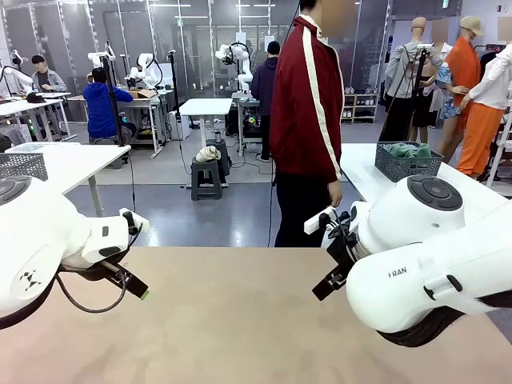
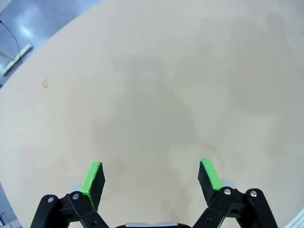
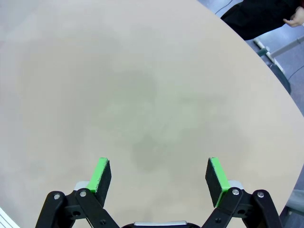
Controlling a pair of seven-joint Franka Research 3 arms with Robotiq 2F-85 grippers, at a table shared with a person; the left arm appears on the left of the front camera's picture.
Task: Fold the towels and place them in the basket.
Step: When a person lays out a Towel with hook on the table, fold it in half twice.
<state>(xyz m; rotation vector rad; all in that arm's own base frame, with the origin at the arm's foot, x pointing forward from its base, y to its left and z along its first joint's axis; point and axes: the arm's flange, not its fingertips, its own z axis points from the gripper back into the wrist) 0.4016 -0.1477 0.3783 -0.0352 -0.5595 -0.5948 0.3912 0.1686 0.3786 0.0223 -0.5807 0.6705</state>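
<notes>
The towels and the basket are not on the tan table. My left gripper (image 1: pixel 130 278) hovers over the left part of the bare tan table (image 1: pixel 240 320); in the left wrist view it (image 2: pixel 152 178) stands open, with bare tabletop between its green pads (image 2: pixel 93 176). My right gripper (image 1: pixel 328 278) hangs over the right part of the table. The right wrist view shows it (image 3: pixel 159 175) open too, empty, its pads (image 3: pixel 101 172) well apart above the tabletop.
A person in a dark red jacket (image 1: pixel 308 120) stands at the table's far edge, one hand (image 1: pixel 334 194) hanging down. On a white table behind at the right sits a dark mesh crate (image 1: pixel 408 164) with green cloth. The table's edge (image 3: pixel 266 61) runs near the right gripper.
</notes>
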